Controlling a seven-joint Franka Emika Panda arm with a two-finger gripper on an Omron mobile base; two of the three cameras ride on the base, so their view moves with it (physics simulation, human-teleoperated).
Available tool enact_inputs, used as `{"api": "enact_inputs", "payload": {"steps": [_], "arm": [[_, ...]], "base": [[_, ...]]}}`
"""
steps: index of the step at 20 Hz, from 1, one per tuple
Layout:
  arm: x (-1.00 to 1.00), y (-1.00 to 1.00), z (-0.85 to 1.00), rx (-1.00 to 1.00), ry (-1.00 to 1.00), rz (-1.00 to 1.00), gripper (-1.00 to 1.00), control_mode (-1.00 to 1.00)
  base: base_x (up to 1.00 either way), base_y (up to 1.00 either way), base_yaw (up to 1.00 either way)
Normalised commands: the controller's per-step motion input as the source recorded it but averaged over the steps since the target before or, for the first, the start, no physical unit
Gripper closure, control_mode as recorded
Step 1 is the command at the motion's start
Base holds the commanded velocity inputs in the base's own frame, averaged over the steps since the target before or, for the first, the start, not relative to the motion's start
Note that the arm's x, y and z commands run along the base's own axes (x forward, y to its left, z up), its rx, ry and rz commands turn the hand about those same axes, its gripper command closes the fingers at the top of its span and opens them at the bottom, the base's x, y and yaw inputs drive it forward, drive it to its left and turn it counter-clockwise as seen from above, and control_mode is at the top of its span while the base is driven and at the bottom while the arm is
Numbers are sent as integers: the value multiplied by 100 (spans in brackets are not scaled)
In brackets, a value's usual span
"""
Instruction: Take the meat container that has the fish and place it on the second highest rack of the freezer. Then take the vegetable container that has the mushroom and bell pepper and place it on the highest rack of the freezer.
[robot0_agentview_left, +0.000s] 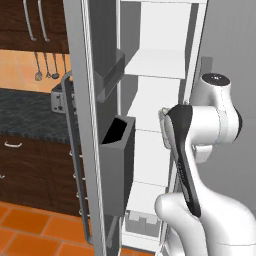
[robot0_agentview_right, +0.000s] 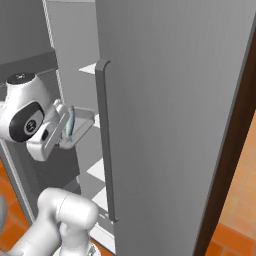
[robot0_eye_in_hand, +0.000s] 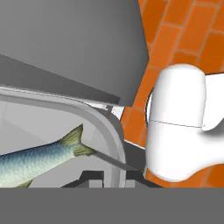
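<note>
Item 1, nearest you: gripper (robot0_agentview_right: 67, 134) clamped on meat container (robot0_agentview_right: 80, 127), fish (robot0_eye_in_hand: 37, 159) inside, at freezer (robot0_agentview_right: 170, 100) shelves.

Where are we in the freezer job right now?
Done: the freezer door stands open and the meat container with the fish is lifted. In hand: the gripper is shut on its rim, just outside the shelves. Left: setting it on a rack, then the vegetable container.

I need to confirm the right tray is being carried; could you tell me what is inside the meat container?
A silvery fish lies inside the meat container; its tail end is visible, while its head runs out of the hand view.
</note>
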Motion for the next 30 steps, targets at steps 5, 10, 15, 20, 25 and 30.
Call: {"api": "enact_inputs", "payload": {"steps": [5,10,15,20,25,30], "arm": [[26,0,-13,0,-26,-9,100,-100],[25,0,-4,0,-12,-2,100,-100],[54,0,0,0,0,-6,100,-100],[64,-3,0,0,0,-8,100,-100],[57,-7,-13,0,0,-1,100,-100],[46,-8,-35,0,0,-1,100,-100]], "base": [[0,0,0],[0,0,0],[0,0,0],[0,0,0],[0,0,0],[0,0,0]]}}
